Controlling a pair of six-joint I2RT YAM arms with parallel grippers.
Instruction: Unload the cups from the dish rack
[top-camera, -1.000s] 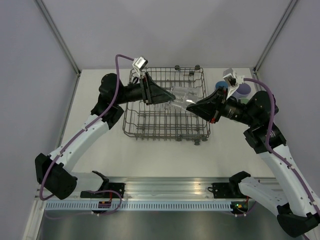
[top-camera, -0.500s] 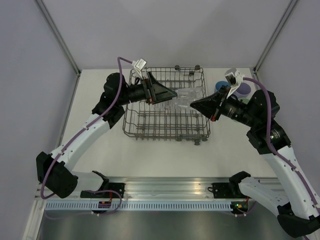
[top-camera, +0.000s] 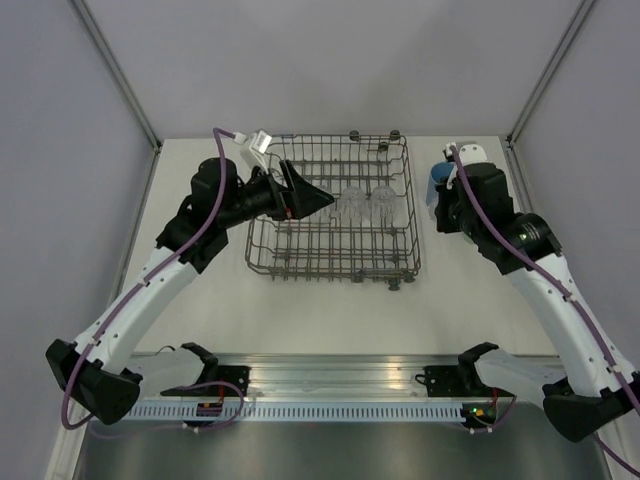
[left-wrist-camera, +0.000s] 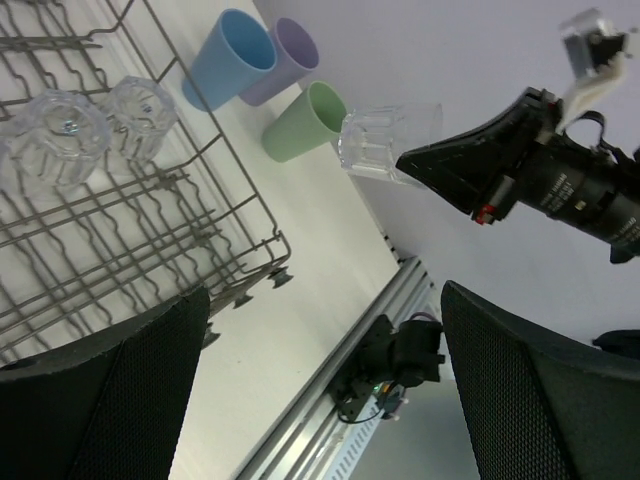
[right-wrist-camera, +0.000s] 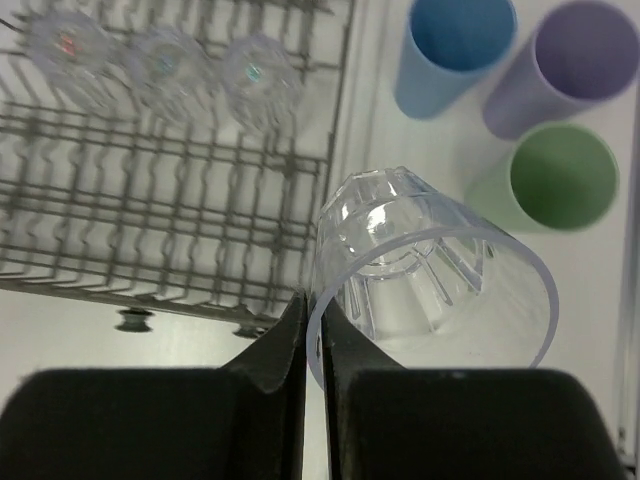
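The grey wire dish rack (top-camera: 330, 245) stands mid-table with three clear cups upside down in it (right-wrist-camera: 65, 50) (right-wrist-camera: 165, 62) (right-wrist-camera: 258, 78). My right gripper (right-wrist-camera: 313, 335) is shut on the rim of a fourth clear cup (right-wrist-camera: 430, 270), held on its side above the table just right of the rack. Beyond it stand the blue cup (right-wrist-camera: 455, 50), the lavender cup (right-wrist-camera: 575, 55) and the green cup (right-wrist-camera: 560, 175), mouths up. My left gripper (top-camera: 318, 200) hangs open over the rack's left half, its fingers (left-wrist-camera: 100, 400) wide apart with nothing between them.
The enclosure's right wall post (top-camera: 545, 70) is close behind the coloured cups. The aluminium rail (top-camera: 330, 375) with both arm bases runs along the near edge. Bare tabletop (top-camera: 330, 310) lies between rack and rail.
My left gripper opened, let go of the clear cup and drew back left. My right gripper carried that cup from over the rack to the right, next to the coloured cups.
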